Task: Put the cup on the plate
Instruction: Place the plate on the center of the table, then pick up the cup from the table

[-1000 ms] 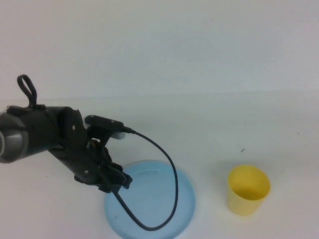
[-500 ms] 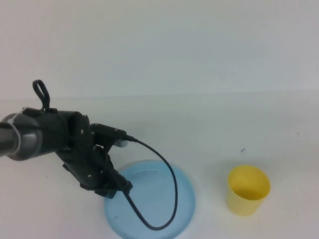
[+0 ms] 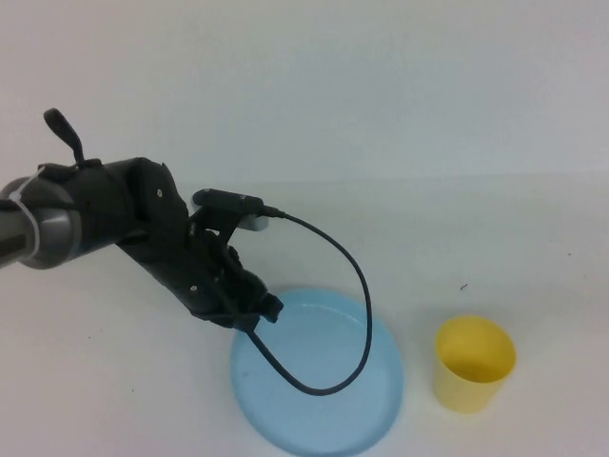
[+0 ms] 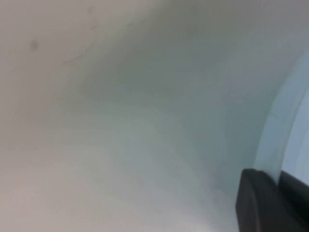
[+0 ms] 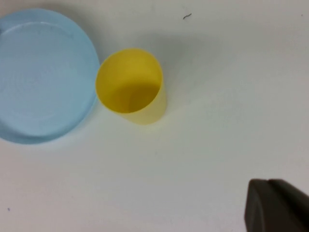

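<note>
White table: left gripper just closed on plate rim and dragged it nearer cup; right gripper closed, off to the side.

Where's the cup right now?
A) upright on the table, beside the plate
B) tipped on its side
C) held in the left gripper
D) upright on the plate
A: the cup stands upright on the table, apart from the plate; the left gripper is shut at the plate's rim, and the right gripper, shut, hangs above the table off to one side of the cup.
</note>
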Robot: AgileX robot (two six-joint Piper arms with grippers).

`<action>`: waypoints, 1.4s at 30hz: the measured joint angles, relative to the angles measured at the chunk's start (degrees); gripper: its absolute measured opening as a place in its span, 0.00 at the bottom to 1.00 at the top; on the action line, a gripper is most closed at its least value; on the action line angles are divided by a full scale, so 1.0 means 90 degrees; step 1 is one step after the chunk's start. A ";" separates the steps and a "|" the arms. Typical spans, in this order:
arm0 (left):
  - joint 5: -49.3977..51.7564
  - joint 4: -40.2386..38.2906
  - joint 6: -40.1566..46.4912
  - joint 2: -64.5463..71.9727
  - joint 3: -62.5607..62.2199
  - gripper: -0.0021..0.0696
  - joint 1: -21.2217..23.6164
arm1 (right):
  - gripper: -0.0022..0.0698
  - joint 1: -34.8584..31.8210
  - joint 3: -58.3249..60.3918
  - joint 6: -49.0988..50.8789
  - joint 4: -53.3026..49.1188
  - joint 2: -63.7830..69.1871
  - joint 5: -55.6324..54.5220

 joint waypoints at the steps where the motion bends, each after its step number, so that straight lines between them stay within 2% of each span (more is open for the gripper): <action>1: 0.0006 -0.0125 0.0078 0.0012 -0.0015 0.04 0.0000 | 0.03 0.0000 0.0000 0.0018 0.0000 0.0000 -0.0014; 13: -0.0436 -0.0509 0.0488 0.0593 -0.0026 0.05 -0.0400 | 0.03 0.0000 0.0000 -0.0157 0.0016 0.0000 0.0130; 16: -0.0440 -0.0509 0.0589 0.0593 -0.0026 0.16 -0.0409 | 0.03 0.0000 0.0000 -0.0393 0.0027 0.0000 0.0187; 18: -0.0449 -0.0509 0.0594 0.0593 -0.0026 0.32 -0.0409 | 0.04 0.0000 0.0000 -0.0532 0.0057 0.0014 0.0198; 20: -0.0395 -0.0440 0.0577 0.0593 -0.0026 0.47 -0.0409 | 0.09 0.0000 0.0000 -0.0731 0.0194 0.0065 0.0269; 22: -0.0305 -0.0193 0.0465 0.0466 -0.0026 0.50 -0.0409 | 0.18 0.0000 0.0000 -0.1024 0.0537 0.0227 0.0566; 23: -0.0274 0.0031 0.0335 0.0332 -0.0026 0.48 -0.0409 | 0.23 0.0000 0.0000 -0.1165 0.0703 0.0329 0.0738; 25: -0.0274 0.0540 0.0076 -0.0060 -0.0026 0.37 -0.0409 | 0.33 0.0013 0.0000 -0.1409 0.1091 0.0526 0.1035; 27: -0.0334 0.0869 -0.0109 -0.0677 -0.0026 0.20 -0.0409 | 0.37 0.0073 0.0000 -0.1513 0.1290 0.0675 0.1092; 30: -0.0384 0.0946 -0.0146 -0.1723 -0.0026 0.08 -0.0409 | 0.40 0.0262 0.0000 -0.1607 0.1366 0.0849 0.0825; 37: -0.0372 0.1221 -0.0146 -0.4011 0.0224 0.03 -0.0409 | 0.41 0.1278 -0.0026 -0.1724 0.1411 0.1692 -0.0343; 42: -0.0341 0.1743 -0.0315 -0.5324 0.1004 0.03 -0.0409 | 0.38 0.2073 -0.0558 -0.1677 0.1032 0.2658 -0.0605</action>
